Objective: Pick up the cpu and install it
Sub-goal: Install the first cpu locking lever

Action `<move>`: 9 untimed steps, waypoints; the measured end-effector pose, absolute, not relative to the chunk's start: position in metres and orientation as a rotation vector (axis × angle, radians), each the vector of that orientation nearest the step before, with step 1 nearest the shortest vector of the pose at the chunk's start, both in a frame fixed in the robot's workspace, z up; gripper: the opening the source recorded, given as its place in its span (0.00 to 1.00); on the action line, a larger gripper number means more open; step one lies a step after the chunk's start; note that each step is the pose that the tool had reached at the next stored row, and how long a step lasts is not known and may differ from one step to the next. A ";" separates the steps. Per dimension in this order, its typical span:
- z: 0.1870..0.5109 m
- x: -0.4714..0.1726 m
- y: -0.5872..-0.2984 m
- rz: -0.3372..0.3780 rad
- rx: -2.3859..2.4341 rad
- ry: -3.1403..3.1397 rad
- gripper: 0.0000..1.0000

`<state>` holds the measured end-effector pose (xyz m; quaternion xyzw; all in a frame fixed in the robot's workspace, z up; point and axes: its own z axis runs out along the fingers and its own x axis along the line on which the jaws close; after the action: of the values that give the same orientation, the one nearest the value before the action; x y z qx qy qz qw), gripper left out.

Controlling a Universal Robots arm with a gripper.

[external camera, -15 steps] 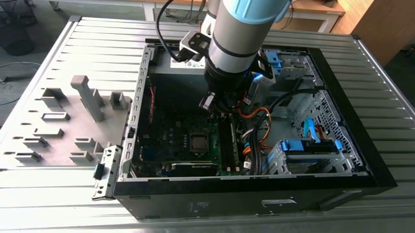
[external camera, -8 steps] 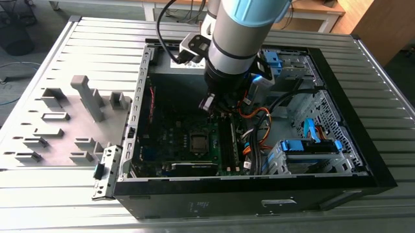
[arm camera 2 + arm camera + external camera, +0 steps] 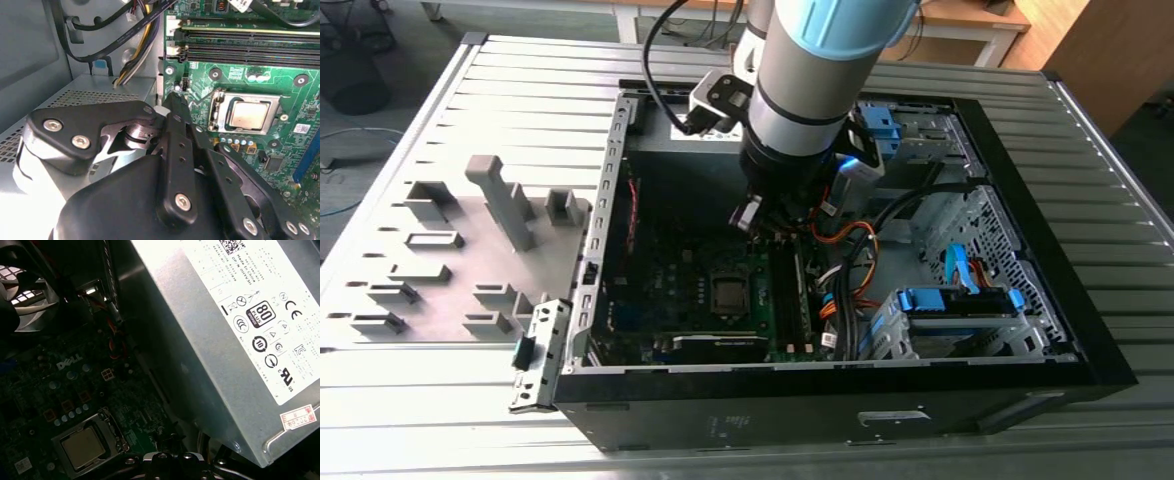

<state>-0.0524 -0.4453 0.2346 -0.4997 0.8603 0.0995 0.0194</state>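
Note:
The cpu (image 3: 248,115) is a small tan-grey square chip lying flat in the metal-framed socket on the green motherboard (image 3: 280,60), inside the open computer case (image 3: 607,200). It also shows in the first wrist view (image 3: 82,447) and, small, in the exterior view (image 3: 724,290). My gripper (image 3: 767,220) hangs inside the case above the board, a short way from the socket on the side of the grey power-supply box (image 3: 220,340). Its black linkage (image 3: 175,105) holds nothing that I can see.
Memory slots (image 3: 240,42) run beside the socket, with black and yellow cables (image 3: 130,55) near the case wall. A fan (image 3: 20,290) sits at one end of the board. Blue drive brackets (image 3: 954,300) and orange cables (image 3: 847,270) fill the case's right side. Grey fixtures (image 3: 500,200) stand on the table.

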 end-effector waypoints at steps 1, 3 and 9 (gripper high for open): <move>0.235 -0.052 -0.445 0.308 -1.551 2.670 0.11; 0.234 -0.052 -0.446 0.308 -1.552 2.669 0.11; 0.234 -0.052 -0.450 0.307 -1.557 2.668 0.11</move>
<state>-0.0524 -0.4499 0.2341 -0.5015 0.8593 0.0988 0.0188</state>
